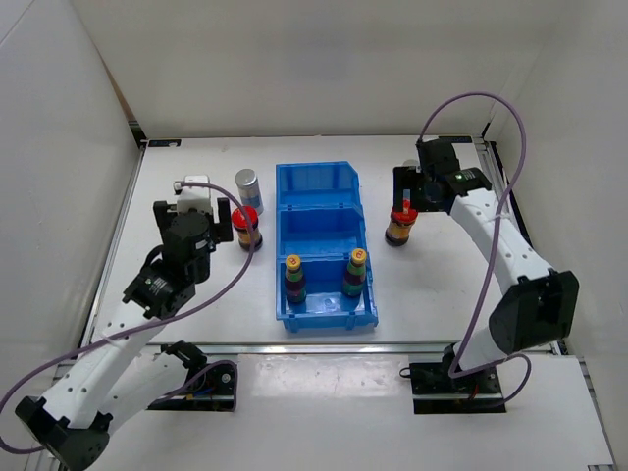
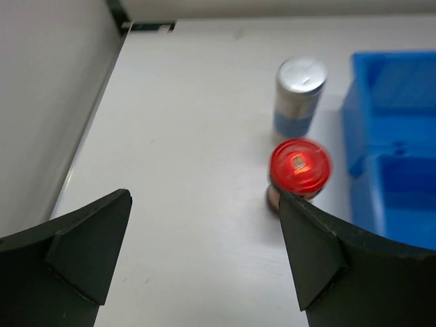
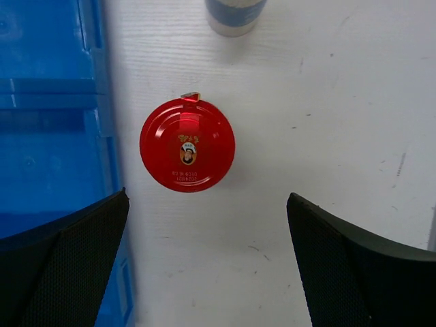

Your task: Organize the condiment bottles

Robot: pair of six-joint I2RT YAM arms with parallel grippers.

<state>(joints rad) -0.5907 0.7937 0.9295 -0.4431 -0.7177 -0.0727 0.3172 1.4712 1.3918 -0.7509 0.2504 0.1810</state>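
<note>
two slim yellow-capped condiment bottles stand upright in the blue bin, both in the lowest of its three compartments as the top view shows it. the left yellow-capped bottle is by the left wall and the right yellow-capped bottle by the right wall, with a gap between them.

the other bottles stand outside the bin on the white table. left of the bin, the silver-capped bottle with a pale blue label is upright in the upper part of the frame. the left red-capped bottle is just below it, close but apart. right of the bin stands the right red-capped bottle, just beside the bin's outer wall in the right wrist view. at the top edge of that view is a blue-labelled bottle, its cap cut off by the frame.

that makes two yellow-capped, two red-capped, one silver-capped and one more blue-labelled: six bottles, two of them in the bin.

the left gripper is spread wide and holds nothing. in its wrist view the red cap shows right at the tip of the right-hand finger, and i cannot tell whether they touch. the right gripper is also spread wide and empty above the table, with the red cap showing in the gap just ahead of its fingertips.
</note>
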